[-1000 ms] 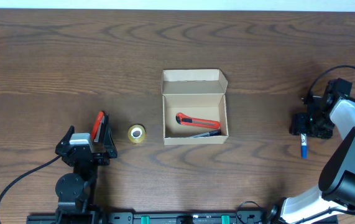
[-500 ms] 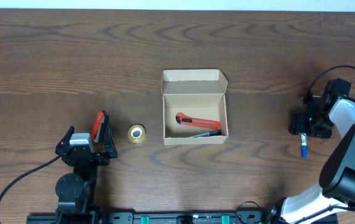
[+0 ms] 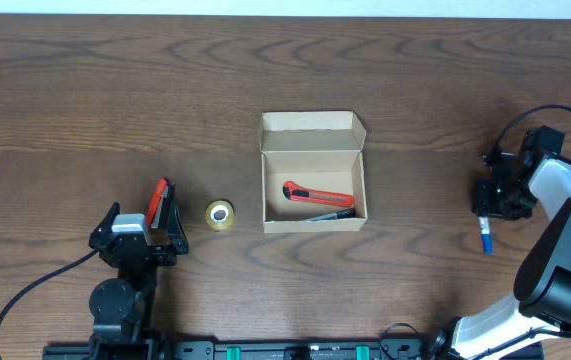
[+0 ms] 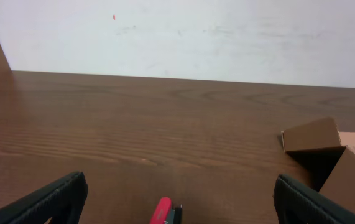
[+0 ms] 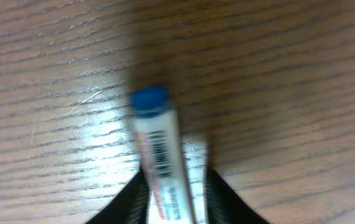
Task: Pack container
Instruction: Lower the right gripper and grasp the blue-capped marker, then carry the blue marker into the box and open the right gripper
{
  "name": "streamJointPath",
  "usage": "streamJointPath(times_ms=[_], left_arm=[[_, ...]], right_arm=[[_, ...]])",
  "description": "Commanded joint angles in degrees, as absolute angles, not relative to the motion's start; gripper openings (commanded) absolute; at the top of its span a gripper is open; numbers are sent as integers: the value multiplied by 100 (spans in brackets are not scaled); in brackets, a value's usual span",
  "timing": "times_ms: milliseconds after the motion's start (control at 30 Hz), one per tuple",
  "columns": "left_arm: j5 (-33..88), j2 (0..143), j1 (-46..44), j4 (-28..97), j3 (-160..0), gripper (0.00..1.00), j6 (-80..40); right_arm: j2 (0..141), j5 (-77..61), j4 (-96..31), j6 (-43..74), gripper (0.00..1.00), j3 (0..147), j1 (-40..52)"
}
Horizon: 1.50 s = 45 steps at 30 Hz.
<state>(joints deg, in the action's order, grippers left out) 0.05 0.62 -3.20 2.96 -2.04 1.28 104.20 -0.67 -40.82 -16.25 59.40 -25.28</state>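
The tan cardboard container [image 3: 275, 190] stands open at the table's middle, its flap lid [image 3: 311, 122] folded back. Inside lie a red utility knife [image 3: 317, 194] and a black pen [image 3: 329, 213]. The container's corner shows at the right of the left wrist view [image 4: 326, 146]. My right gripper [image 3: 495, 203] is far right, closing on a white marker with a blue cap [image 3: 485, 238]. In the right wrist view the marker [image 5: 161, 149] runs between the fingers [image 5: 178, 202], just over the wood. My left gripper [image 3: 157, 222] is open high above a red tool [image 3: 158, 200], which also shows in the left wrist view [image 4: 161, 211].
A small yellow tape roll [image 3: 219, 214] lies between the left gripper and the container. The table's far edge meets a white wall [image 4: 177, 37]. A black cable [image 3: 35, 285] trails at the front left.
My right gripper and the marker have barely moved. The left arm and the container have not moved.
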Motion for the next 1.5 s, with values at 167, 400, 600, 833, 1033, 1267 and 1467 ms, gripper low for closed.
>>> streamJointPath(times_ms=[167, 400, 600, 833, 1033, 1267, 1467], left_arm=[[115, 25, -340, 423, -27, 95, 102], [113, 25, -340, 423, -27, 95, 102], [115, 25, -340, 423, -27, 95, 102], [119, 25, -340, 423, -27, 95, 99], [119, 25, -340, 423, -27, 95, 102], [119, 25, -340, 425, -27, 95, 102], [117, 25, -340, 425, -27, 95, 102]], right_arm=[[10610, -154, -4071, -1625, 1, 5843, -2545], [10554, -840, -4394, -1223, 1, 6250, -2405], [10353, -1553, -5315, -854, 1, 7424, -2032], [10208, -2174, -6372, -1103, 1, 8945, -954], [10208, -2130, -6851, -2910, 1, 9708, 447], [10208, -1310, -6921, -5030, 1, 10064, 1984], [10245, -480, -6936, -5966, 1, 10062, 2945]])
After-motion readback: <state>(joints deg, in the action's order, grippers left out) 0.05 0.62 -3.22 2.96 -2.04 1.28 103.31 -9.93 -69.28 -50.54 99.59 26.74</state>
